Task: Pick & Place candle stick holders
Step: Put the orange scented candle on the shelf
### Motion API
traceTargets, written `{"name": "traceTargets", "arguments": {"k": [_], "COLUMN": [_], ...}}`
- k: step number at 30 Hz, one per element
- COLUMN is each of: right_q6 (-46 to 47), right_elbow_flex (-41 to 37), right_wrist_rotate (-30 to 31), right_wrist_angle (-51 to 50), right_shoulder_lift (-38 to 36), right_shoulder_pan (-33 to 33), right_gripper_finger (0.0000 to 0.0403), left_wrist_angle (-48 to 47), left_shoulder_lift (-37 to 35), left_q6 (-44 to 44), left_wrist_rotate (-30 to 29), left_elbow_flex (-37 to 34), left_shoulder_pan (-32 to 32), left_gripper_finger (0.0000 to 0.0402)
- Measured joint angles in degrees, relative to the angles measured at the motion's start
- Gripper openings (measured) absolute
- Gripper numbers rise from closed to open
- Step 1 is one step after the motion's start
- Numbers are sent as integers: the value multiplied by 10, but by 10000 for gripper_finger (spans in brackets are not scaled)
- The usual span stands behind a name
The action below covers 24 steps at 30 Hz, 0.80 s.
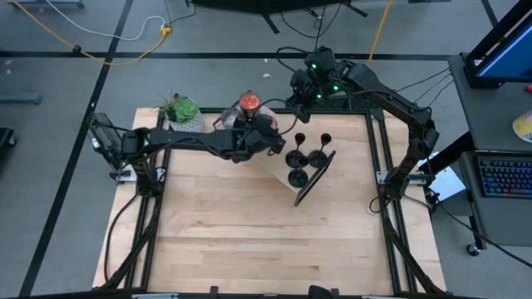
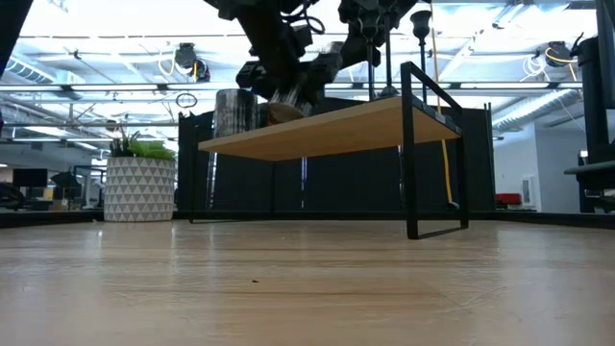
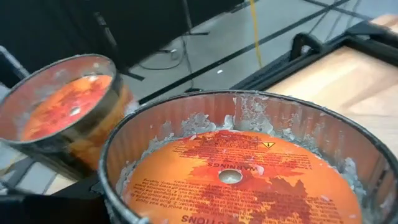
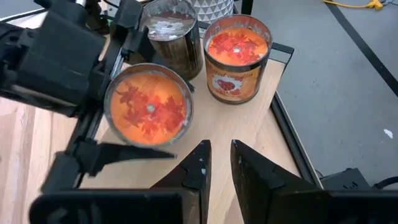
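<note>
Three black goblet-shaped candle stick holders [image 1: 297,158] [image 1: 317,158] [image 1: 297,178] stand on their round bases on a small raised wooden shelf [image 1: 278,170]. All three also show at least partly in the low view [image 2: 420,19]. My left gripper [image 1: 259,133] is at the shelf's far left part, shut on an orange jar candle [image 4: 149,106], which fills the left wrist view [image 3: 230,177]. My right gripper [image 4: 219,149] hovers above the shelf's far edge [image 1: 301,98], fingers slightly apart and empty. My left gripper holds the orange jar candle between its two fingers, one finger [image 4: 121,152] against the jar's wall just below the rim [image 4: 155,144], the other on the opposite side. The fingers come level from the table's left. Whether the jar stands on the shelf, I cannot tell.
A second orange jar candle [image 4: 237,59] and a dark jar [image 4: 171,37] stand close behind the held one on the shelf. A potted plant in a patterned white pot [image 1: 181,110] stands at the table's far left. The shelf's black frame [image 2: 413,144] rises at its right end.
</note>
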Motion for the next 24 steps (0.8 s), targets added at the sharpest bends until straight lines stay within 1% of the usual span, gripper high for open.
{"name": "traceTargets", "arguments": {"k": [3, 5, 16, 24], "right_q6": [0, 0, 2, 11], "right_elbow_flex": [0, 0, 0, 0], "right_wrist_rotate": [0, 0, 0, -1], "right_wrist_angle": [-1, -2, -4, -9], "right_shoulder_lift": [0, 0, 0, 1], "right_shoulder_pan": [0, 0, 1, 1], "right_gripper_finger": [52, 51, 54, 52], "left_wrist_angle": [9, -4, 1, 8], "left_shoulder_lift": [13, 21, 26, 26], "left_q6": [-12, -18, -22, -17], "left_wrist_rotate": [-16, -26, -35, -30], "left_elbow_flex": [1, 0, 0, 1], "left_shoulder_pan": [0, 0, 1, 1], "left_gripper_finger": [344, 344, 347, 386]}}
